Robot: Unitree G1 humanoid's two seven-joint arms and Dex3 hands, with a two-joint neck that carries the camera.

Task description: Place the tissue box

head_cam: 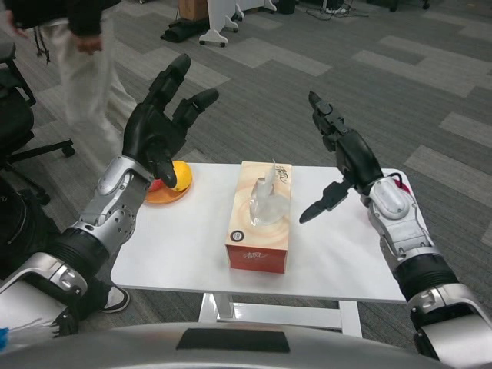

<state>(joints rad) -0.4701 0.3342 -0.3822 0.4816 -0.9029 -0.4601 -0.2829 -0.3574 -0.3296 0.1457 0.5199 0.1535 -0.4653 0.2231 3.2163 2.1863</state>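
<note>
An orange and cream tissue box (260,219) lies on the white table (330,254), lengthwise toward me, with a white tissue sticking up from its top slot. My left hand (163,127) is raised above the table's left side, fingers spread, holding nothing. My right hand (342,157) hovers to the right of the box, fingers apart, and touches nothing. Both hands stand clear of the box, one on each side.
An orange plate with a yellow and red object (171,182) sits at the table's far left corner, partly behind my left hand. A person (73,46) stands on the carpet at the far left. A black office chair (19,115) stands at the left edge.
</note>
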